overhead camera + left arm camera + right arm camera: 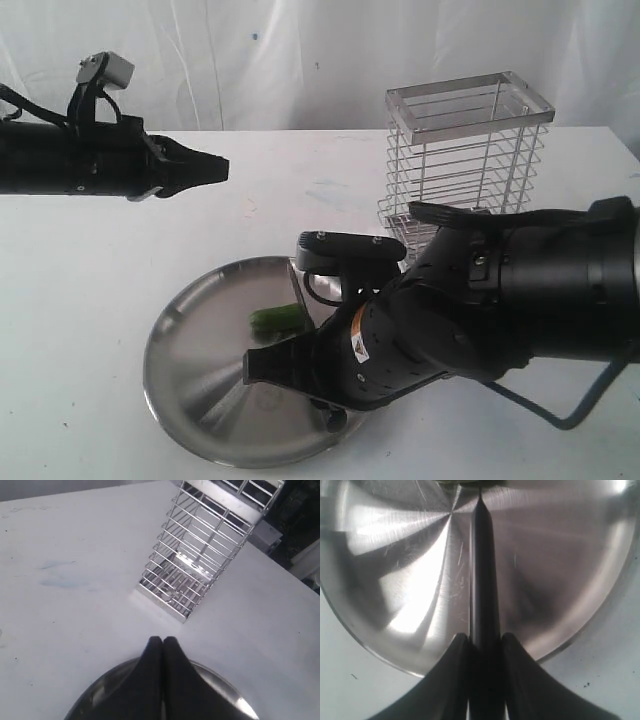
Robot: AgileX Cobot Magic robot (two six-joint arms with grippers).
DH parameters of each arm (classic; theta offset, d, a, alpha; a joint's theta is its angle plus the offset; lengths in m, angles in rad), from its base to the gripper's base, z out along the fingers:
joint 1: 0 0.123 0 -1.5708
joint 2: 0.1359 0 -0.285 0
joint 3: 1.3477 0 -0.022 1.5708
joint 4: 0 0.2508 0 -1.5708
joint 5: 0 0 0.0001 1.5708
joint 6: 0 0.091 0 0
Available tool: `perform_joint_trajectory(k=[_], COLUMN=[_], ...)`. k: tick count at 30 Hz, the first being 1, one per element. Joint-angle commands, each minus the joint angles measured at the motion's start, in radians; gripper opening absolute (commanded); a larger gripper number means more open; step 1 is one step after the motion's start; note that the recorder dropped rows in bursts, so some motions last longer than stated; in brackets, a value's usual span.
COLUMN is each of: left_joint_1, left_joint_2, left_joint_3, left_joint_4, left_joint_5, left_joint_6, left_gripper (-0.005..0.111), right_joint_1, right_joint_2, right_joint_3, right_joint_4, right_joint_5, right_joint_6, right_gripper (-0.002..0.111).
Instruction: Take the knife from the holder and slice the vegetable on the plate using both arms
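The right claw [484, 641] is closed partway onto the knife [481, 570], its two black fingers [457, 655] pressed against either side of the dark handle. From that grip the knife runs straight out over the plate [395, 580]. It shows edge-on as a slim dark bar that narrows to a point close to the plate's centre, where the brushed lines meet. Whether the point touches the plate cannot be told. In the exterior view the right claw [262, 365] hangs low above the near right part of the plate [200, 350], and the knife cannot be made out there. The cucumber [278, 318] lies on the plate, between its centre and its far rim, close beside the bulk of the right arm [560, 290].

The left claw [162, 641] is shut tight, fingertips together with nothing between them. In the exterior view the left claw [220, 170] hovers high, out beyond the plate's far left rim and well apart from it. In its own wrist view the closed tips show against the rim of the plate [227, 687].

The holder [465, 160] stands upright beyond the plate's far right rim, near it but not touching. In the left wrist view the holder [200, 555] shows its chrome wires and flat metal rim. Plate and holder both rest on a white table [100, 270].
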Motion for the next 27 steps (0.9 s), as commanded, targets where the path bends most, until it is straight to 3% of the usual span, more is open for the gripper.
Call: perform_joint_trajectory(k=[1, 23, 27], left_joint_1=[0.002, 0.002, 0.002], left_joint_2=[0.052, 0.100, 0.100], left_joint_3=[0.007, 0.007, 0.007], left_joint_4=[-0.059, -0.148, -0.148], left_joint_5=[0.013, 0.119, 0.128], left_joint_6=[0.018, 0.028, 0.030], left_gripper=[0.000, 0.000, 0.000], right_joint_1=[0.001, 0.008, 0.008], right_joint_2=[0.006, 0.051, 0.051], right_joint_3=[-0.003, -0.003, -0.008], right_joint_4=[-0.015, -0.017, -0.143], right_joint_5=[0.002, -0.039, -0.042], right_joint_6=[0.015, 0.054, 0.114], right_gripper=[0.000, 0.000, 0.000])
